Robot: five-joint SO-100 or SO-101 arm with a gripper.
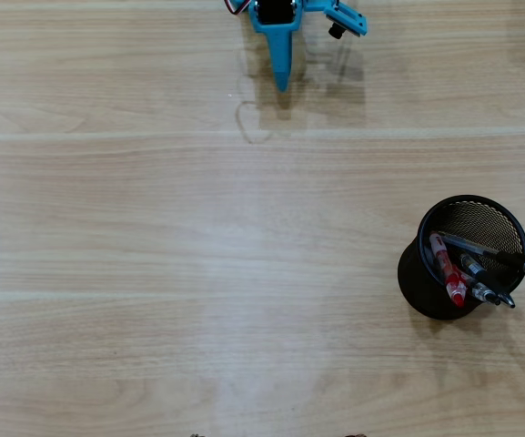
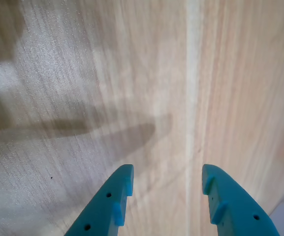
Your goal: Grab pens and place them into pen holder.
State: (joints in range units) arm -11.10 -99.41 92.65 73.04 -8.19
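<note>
A black mesh pen holder [image 1: 423,278] stands at the right of the wooden table in the overhead view. It holds a red pen [image 1: 446,269] and a few dark pens [image 1: 488,278] that lean over its right rim. No pen lies loose on the table in either view. My blue gripper [image 1: 312,55] is at the top edge of the overhead view, far from the holder. In the wrist view the gripper [image 2: 166,172] is open and empty, with its two blue fingers [image 2: 117,196] apart above bare wood.
The light wooden table [image 1: 198,273] fills both views. A faint pencil-like mark [image 1: 248,123] shows just below the gripper. A pale board seam [image 2: 193,98] runs up the wrist view.
</note>
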